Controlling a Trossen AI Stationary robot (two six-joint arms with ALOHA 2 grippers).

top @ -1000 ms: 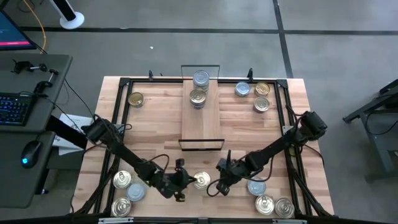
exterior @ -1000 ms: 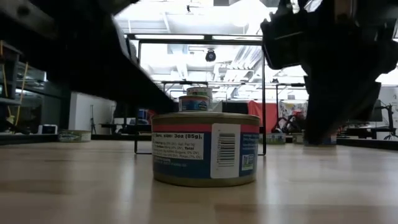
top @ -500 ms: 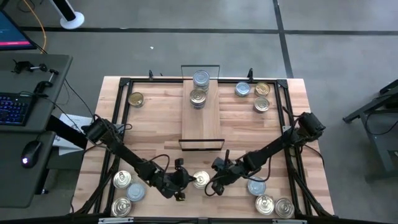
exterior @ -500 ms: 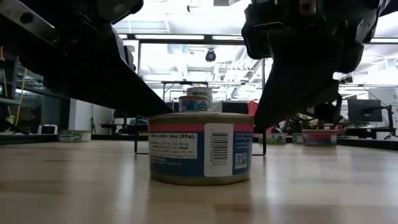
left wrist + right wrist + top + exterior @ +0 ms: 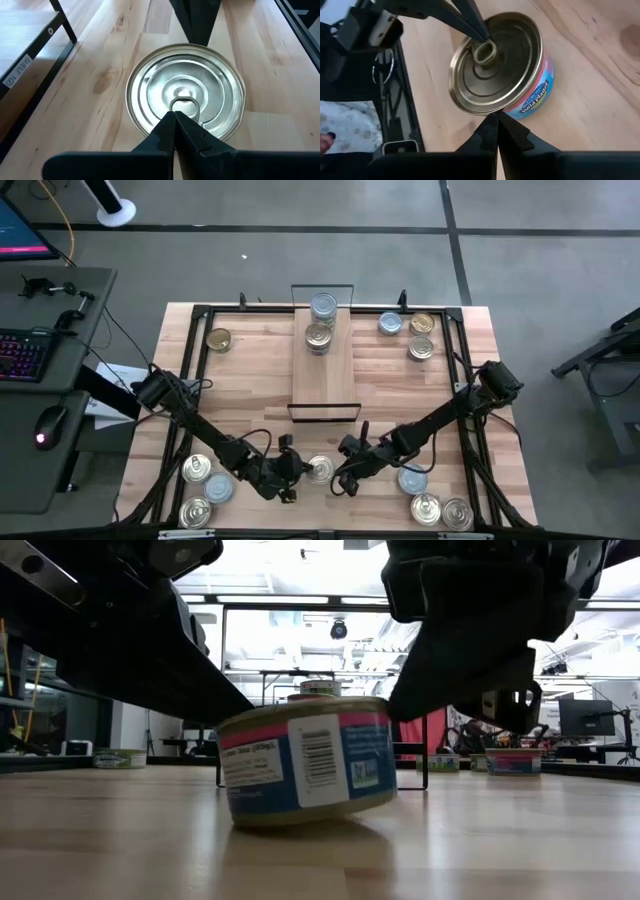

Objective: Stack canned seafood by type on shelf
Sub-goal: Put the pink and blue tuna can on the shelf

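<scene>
A gold-topped tin [image 5: 320, 469] with a blue and pink label sits near the table's near edge, between my two grippers. It is tilted: its left bottom edge [image 5: 245, 823] rests on the table and its right side is raised. My left gripper [image 5: 300, 468] is shut, with its tip on the lid. My right gripper [image 5: 338, 477] is shut at the tin's right side. The shelf [image 5: 324, 380] stands at the far middle with two tins [image 5: 320, 337] [image 5: 323, 306] on its far end. My left gripper rests its shut fingertips on the pull-tab ring [image 5: 183, 104] at the middle of the lid, slanting down from the table's left. My right gripper touches the lid's rim [image 5: 485, 111] on the tin's right side with its shut tip, slanting down from the table's right.
Loose tins lie near left [image 5: 196, 470], near right [image 5: 425, 507], far left [image 5: 218, 339] and far right [image 5: 421, 347]. A black frame [image 5: 200, 315] runs along the table's edges. Bare wood lies between the shelf and the grippers.
My right gripper has moved toward the table's left, up to the tin, and has tipped to a flatter slant. The tin, flat on the table a second ago, has slid slightly left and tipped: its right side has risen while its left bottom edge stays down.
</scene>
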